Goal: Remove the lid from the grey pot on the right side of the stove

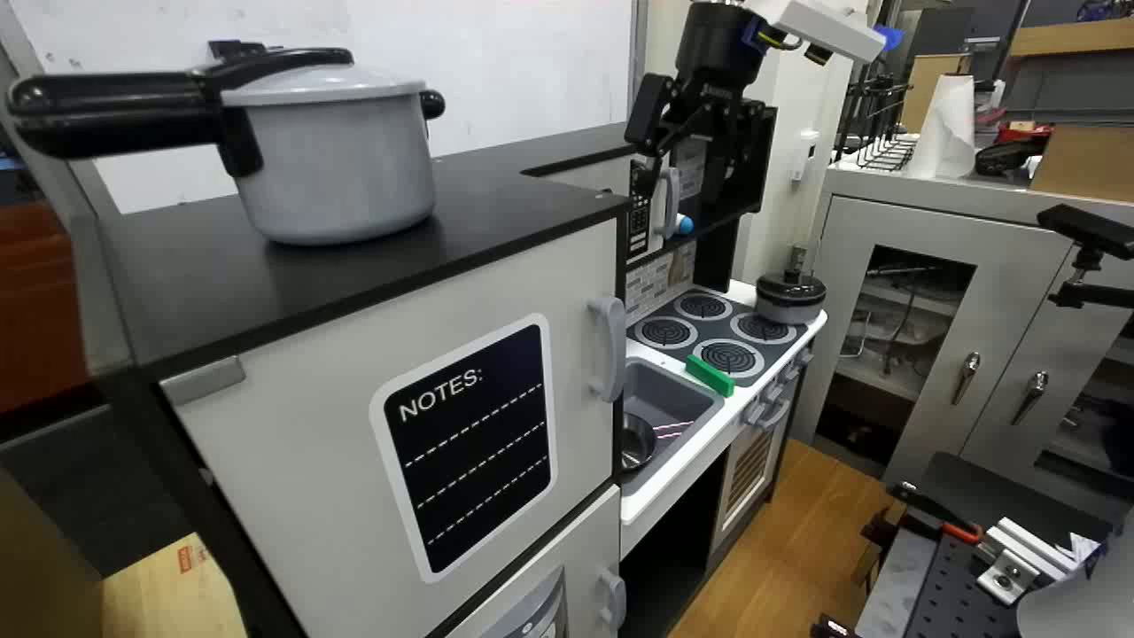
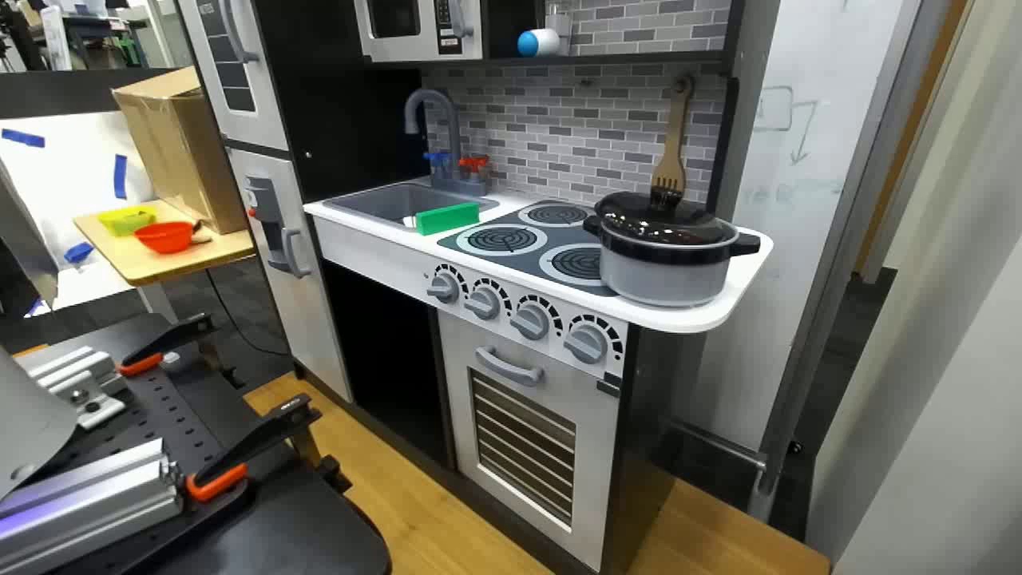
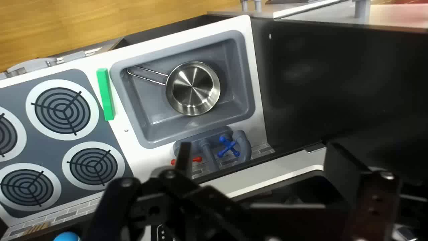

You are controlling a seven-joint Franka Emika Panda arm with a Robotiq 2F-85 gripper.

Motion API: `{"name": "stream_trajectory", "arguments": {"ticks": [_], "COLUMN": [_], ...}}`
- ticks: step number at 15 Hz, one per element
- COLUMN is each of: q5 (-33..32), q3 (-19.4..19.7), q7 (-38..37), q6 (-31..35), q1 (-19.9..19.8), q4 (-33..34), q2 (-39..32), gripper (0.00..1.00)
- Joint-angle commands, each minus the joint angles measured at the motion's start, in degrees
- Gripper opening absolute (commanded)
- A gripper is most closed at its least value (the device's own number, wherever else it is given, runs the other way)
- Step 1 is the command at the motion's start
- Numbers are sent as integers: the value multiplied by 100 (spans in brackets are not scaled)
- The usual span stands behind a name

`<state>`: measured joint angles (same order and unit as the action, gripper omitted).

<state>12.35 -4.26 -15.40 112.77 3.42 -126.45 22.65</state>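
Note:
The small white stove (image 2: pixel 455 335) has dark round rings with pale rims, and shows in both exterior views (image 1: pixel 704 330) and the wrist view (image 3: pixel 46 150). The grey pot (image 2: pixel 663 279) stands at its right end, also seen in an exterior view (image 1: pixel 784 313). Its glossy black lid (image 2: pixel 651 220) with a knob sits on it, also in an exterior view (image 1: pixel 791 288). The pot is out of the wrist view. My gripper (image 1: pixel 682 177) is open and empty, high in front of the microwave, away from the pot. In the wrist view its fingers (image 3: pixel 256 147) are spread wide.
A sink (image 3: pixel 147 103) holding a metal pan (image 3: pixel 192 87) lies beside the rings. A green block (image 3: pixel 105 93) lies between them. A microwave (image 1: pixel 660 213) and shelf (image 2: pixel 639 57) hang above. A larger grey pot (image 1: pixel 341 168) with black handle stands on the tall cabinet (image 1: pixel 310 461).

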Motion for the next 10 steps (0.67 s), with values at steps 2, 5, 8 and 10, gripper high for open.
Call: {"name": "stream_trajectory", "arguments": {"ticks": [2,5,8,10], "q5": [-101,-248,-9,250], "q3": [-41,-8,89,155], "q7": [-92,-370,-374,-409], "q6": [16,12,128,240], "q1": [-110,-272,-294,-281], "q4": [-25,-138,-233,-305], "q2": [17,114,195,279], "gripper": [100,100,100,100]}}
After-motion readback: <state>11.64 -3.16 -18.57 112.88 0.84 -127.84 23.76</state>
